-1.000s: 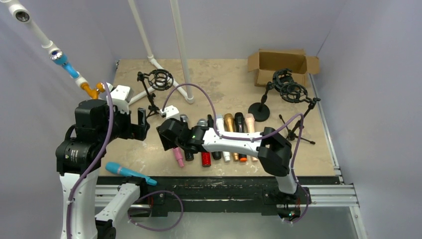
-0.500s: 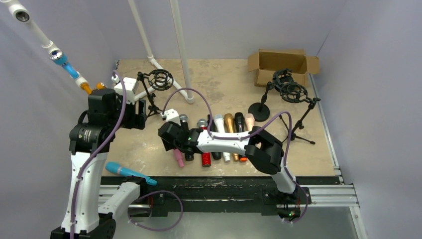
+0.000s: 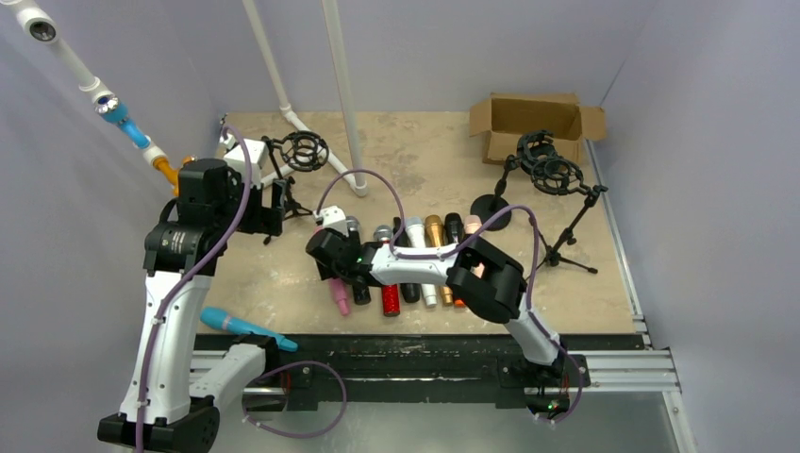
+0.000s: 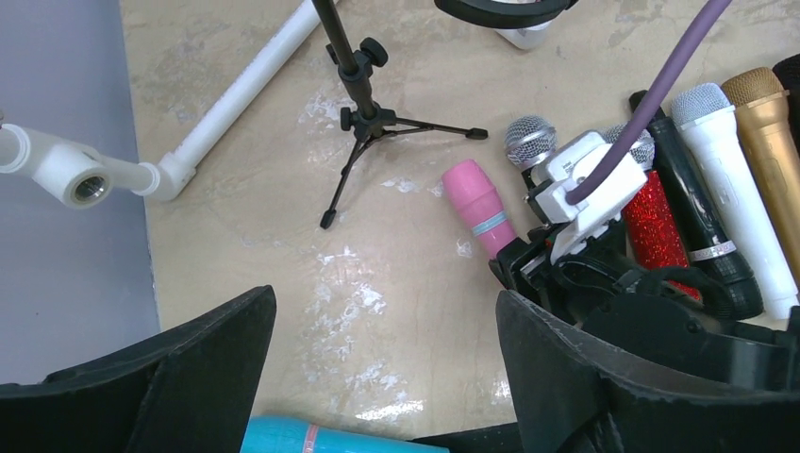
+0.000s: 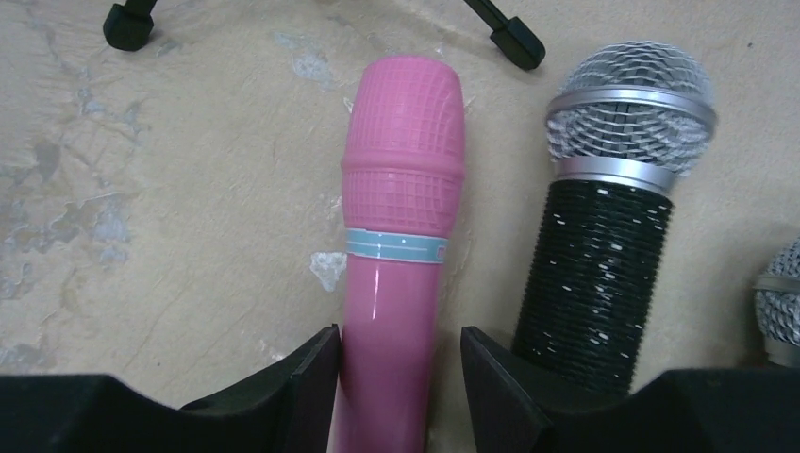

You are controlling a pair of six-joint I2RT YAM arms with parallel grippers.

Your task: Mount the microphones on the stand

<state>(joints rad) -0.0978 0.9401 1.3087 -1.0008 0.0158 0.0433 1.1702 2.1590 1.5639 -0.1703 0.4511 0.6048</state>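
Observation:
Several microphones [image 3: 415,260] lie in a row on the table. At the row's left end, my right gripper [image 5: 396,344] stands open astride the pink microphone [image 5: 401,189]: the left finger touches its handle and a narrow gap shows at the right finger. A black speckled microphone [image 5: 613,217] lies just to the right. From above, my right gripper [image 3: 332,274] covers part of the pink microphone [image 3: 336,295]. My left gripper [image 4: 387,311] hangs open and empty above bare table, beside the small tripod stand [image 3: 304,151] with its ring mount.
A blue microphone [image 3: 231,324] lies at the table's near left edge. Two more black stands [image 3: 542,165] are at the right, with a cardboard box [image 3: 533,118] behind them. White PVC pipes [image 3: 344,94] rise at the back.
My left arm has swung away from me toward the left stand. The right gripper's jaws have narrowed around the pink microphone.

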